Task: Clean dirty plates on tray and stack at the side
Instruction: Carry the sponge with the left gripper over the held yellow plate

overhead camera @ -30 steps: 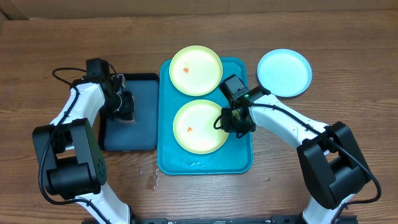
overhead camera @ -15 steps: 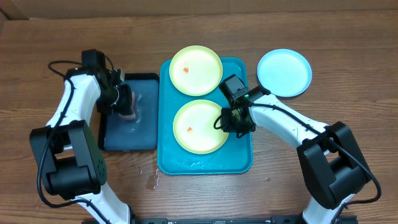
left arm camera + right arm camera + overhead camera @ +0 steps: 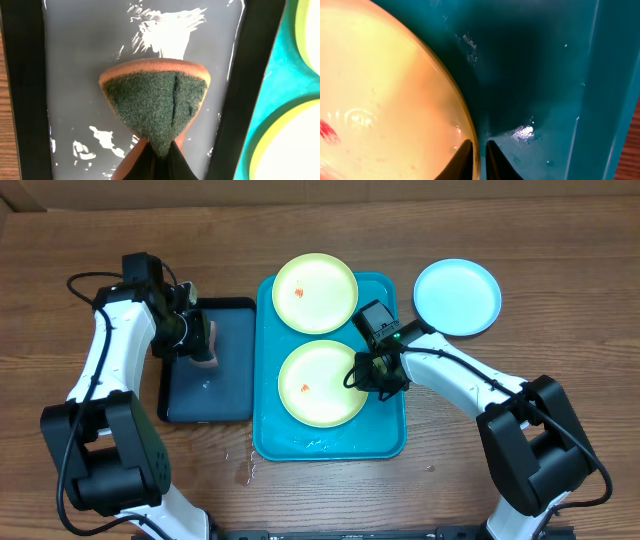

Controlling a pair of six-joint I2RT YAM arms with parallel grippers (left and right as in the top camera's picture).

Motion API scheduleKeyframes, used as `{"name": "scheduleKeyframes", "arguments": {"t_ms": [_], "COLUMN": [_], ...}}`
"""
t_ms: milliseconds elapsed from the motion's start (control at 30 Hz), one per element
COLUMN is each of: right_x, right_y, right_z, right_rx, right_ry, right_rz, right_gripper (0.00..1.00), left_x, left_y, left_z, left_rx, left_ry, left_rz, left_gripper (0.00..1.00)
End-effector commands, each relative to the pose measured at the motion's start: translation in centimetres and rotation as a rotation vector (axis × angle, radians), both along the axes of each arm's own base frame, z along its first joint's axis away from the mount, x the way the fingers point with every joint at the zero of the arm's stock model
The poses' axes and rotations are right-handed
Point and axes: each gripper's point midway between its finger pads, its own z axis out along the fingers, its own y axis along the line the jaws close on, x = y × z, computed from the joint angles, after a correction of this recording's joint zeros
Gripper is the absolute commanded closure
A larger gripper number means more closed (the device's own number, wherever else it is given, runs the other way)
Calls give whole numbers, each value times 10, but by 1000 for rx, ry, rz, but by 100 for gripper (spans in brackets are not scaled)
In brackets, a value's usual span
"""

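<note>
Two pale yellow-green dirty plates lie on the teal tray (image 3: 395,438): a far one (image 3: 315,292) and a near one (image 3: 320,383), each with a red-orange smear. A light blue plate (image 3: 457,297) rests on the table to the right of the tray. My right gripper (image 3: 368,375) (image 3: 480,157) is shut on the near plate's (image 3: 385,100) right rim, one finger on each side. My left gripper (image 3: 203,343) (image 3: 160,162) is shut on an orange sponge (image 3: 155,107) with a green scouring face, held above the dark tray (image 3: 75,75).
The dark navy tray (image 3: 228,385) lies just left of the teal tray and holds a shiny film of water. Water drops lie on the wood table (image 3: 245,465) at the teal tray's front left corner. The teal tray's floor (image 3: 545,75) is wet beside the plate.
My left arm has risen with the sponge in its jaws. My right jaws have shut on the near plate's rim; that arm has stayed in place.
</note>
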Motion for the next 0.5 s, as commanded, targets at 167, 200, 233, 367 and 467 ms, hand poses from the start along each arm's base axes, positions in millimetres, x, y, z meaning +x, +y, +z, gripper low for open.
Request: {"name": "scheduleKeyframes", "arguments": {"t_ms": [167,200,233,367,467], "right_x": [5,5,6,7,7], "right_y": [16,19,19,20,20], "right_z": [7,8,8,8,8], "right_rx": [90,102,108,112,116], "right_ry": [-15,-16,-13,-13,-10], "right_rz": [6,4,-12,-34,-54], "right_gripper": [90,90,90,92,96], "left_x": [10,10,10,11,11], "left_y": [0,3,4,-6,-24], "left_z": [64,70,77,89,87], "left_rx": [88,124,158,213,234], "left_ry": [-181,-197,-213,-251,-254], "left_rz": [4,15,23,-1,-90], "left_gripper": [96,96,96,96,96]}}
